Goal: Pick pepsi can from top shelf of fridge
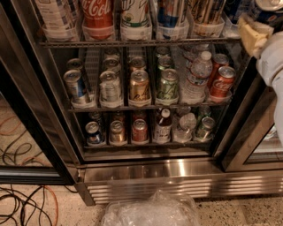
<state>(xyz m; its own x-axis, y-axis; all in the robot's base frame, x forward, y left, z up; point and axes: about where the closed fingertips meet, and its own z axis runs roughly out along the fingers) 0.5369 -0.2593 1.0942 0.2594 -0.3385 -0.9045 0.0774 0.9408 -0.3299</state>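
Blue pepsi can (269, 16) is held in the gripper (255, 32), top right.

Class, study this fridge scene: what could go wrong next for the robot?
1. The gripper is at the picture's top right, against the pepsi can; the can could slip and fall.
2. The arm hangs close to the black door frame and may knock it.

Claw (258, 28) is clamping pepsi can (269, 13), lid showing just above claw. Top shelf (132, 43) of fridge (146, 170) is running off left of claw, carrying red Coca-Cola can (97, 13) well left. White arm (274, 66) is hanging just below claw.
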